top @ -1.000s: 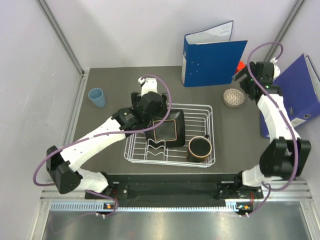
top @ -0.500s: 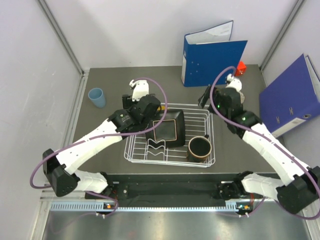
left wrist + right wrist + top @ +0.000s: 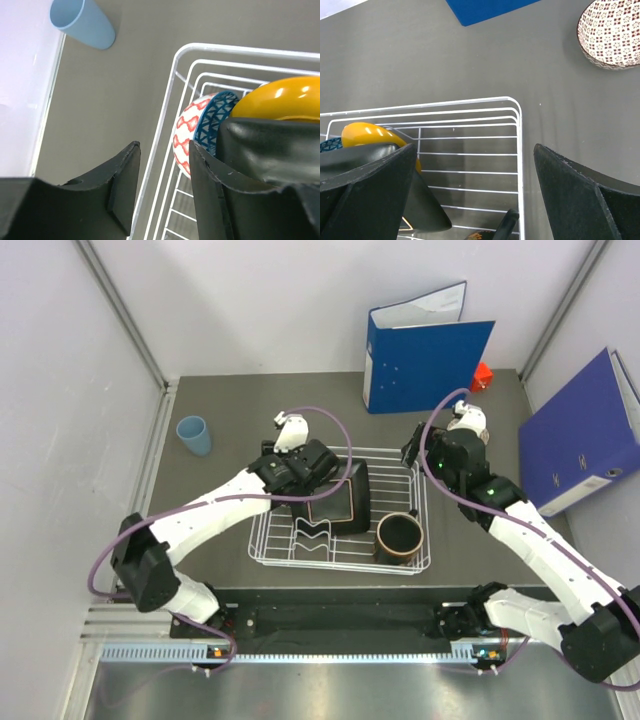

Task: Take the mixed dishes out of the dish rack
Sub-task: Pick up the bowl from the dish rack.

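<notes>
Left gripper (image 3: pixel 162 150): you are holding it half-open astride the dish rack (image 3: pixel 340 546) rim.
Right gripper (image 3: pixel 470 160): you are hovering it spread wide.

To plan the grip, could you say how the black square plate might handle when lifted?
The black square plate looks glossy, so it is probably rigid but slippery. It leans on edge in the dish rack, so it may swing or tip once freed.
</notes>
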Motion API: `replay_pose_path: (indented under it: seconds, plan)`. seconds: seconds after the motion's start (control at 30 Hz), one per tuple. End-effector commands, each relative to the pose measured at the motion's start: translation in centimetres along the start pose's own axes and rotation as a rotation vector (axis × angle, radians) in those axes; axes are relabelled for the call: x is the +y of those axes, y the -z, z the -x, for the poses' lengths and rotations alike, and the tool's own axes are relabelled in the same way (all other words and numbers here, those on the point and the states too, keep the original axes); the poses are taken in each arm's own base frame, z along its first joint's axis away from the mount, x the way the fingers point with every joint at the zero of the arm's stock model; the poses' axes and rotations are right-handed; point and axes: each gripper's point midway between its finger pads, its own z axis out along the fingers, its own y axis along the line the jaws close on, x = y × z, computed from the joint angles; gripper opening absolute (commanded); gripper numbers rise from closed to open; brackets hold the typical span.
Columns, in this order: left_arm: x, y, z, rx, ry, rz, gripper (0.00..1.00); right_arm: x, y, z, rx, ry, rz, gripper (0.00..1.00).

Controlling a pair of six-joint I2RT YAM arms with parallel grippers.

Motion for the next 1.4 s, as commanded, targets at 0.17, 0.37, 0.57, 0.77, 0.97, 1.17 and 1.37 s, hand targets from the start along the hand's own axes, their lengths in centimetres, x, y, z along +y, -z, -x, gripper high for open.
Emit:
replay_pose_path:
  seconds: [0.17,0.37,0.57,0.77,0.97,1.17,1.37]
  plan:
    - [-1.2,-2.1,-2.1,0.037,-0.064,0.069,0.5,0.5,-0.2,-0.1,-0.022,0.012,0.028,1.0]
    - [-1.7,-3.5,-3.7,0.084,-0.053,0.037,0.51,0.5,-0.4,-0.6,-0.009,0.017,0.034,1.0]
    - [-1.8,-4.8,-5.1,0.119,-0.075,0.022,0.51,0.5,-0.7,-1.2,0.004,0.017,0.039,1.0]
    - [-2.3,-5.2,-5.7,0.135,-0.084,0.011,0.33,0.4,-1.0,-1.6,0.013,0.017,0.034,1.0]
    - [-2.4,-5.3,-5.9,0.144,-0.09,0.01,0.04,0.2,-1.0,-1.9,0.017,0.02,0.032,0.99]
    - [-2.0,-4.7,-4.9,0.131,-0.075,0.013,0.0,0.1,-1.3,-2.2,0.023,0.022,0.027,1.0]
    - [-2.0,-3.9,-3.3,0.124,-0.044,0.0,0.0,-1.6,-1.4,-2.8,0.047,0.032,-0.068,1.0]
